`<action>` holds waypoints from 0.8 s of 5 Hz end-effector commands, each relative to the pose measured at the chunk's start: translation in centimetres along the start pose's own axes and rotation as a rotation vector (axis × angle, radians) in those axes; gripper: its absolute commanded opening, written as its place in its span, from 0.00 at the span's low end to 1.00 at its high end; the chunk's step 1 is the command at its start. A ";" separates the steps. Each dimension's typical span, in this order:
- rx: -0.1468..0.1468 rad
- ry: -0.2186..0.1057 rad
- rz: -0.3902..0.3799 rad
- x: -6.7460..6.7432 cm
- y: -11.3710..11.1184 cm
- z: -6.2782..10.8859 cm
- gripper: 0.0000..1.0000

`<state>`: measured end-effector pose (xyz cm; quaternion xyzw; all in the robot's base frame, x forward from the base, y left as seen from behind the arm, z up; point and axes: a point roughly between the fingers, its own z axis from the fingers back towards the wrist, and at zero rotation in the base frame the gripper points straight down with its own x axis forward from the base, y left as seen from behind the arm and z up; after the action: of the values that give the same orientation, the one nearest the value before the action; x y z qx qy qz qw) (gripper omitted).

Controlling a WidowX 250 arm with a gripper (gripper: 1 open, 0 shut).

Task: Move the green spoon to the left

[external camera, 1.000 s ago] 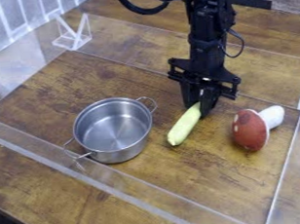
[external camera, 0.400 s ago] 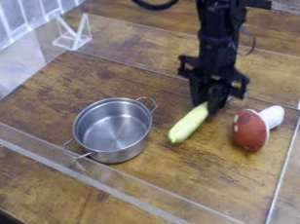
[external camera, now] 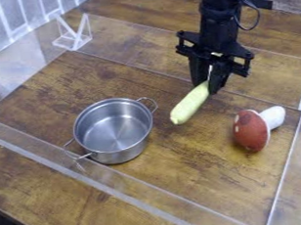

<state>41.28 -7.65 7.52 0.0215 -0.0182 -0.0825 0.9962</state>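
Nearest to the onlooker, at the left, 1 silver metal pot (external camera: 113, 132) rests on the brown wooden table (external camera: 47, 98). Its mouth faces up, and 2 wire handles (external camera: 149, 104) project from opposite sides of the rim, 1 toward the far right and 1 toward the near left.

To the right and slightly farther off lies 1 mushroom-shaped toy (external camera: 252, 129), its rounded red-brown part, marked with a pale spot, turned toward the near side and its white part pointing to the far right.

Between the pot and the toy is the green spoon (external camera: 189, 105), its thick yellow-green handle slanting from near left to far right, apart from both. The spoon's far end meets the black gripper (external camera: 206, 85), whose fingers are closed on it; the bowl cannot be made out among the dark parts. Whether the handle touches the wood cannot be told from here.

Beyond, the black robot arm (external camera: 220, 21) reaches in from the far side, above the table. At the far left stands 1 white, open-framed object (external camera: 74, 32), too small to identify further. No lettering can be read on any piece.
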 end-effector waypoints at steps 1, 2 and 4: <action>0.005 -0.154 -0.024 1.3 0.3 7.0 0.00; 0.030 -0.184 -0.011 1.3 2.5 10.0 0.00; 0.093 -0.206 0.080 0.1 8.8 12.0 0.00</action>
<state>42.61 -0.39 14.28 0.0543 -0.0534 -0.0571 0.9955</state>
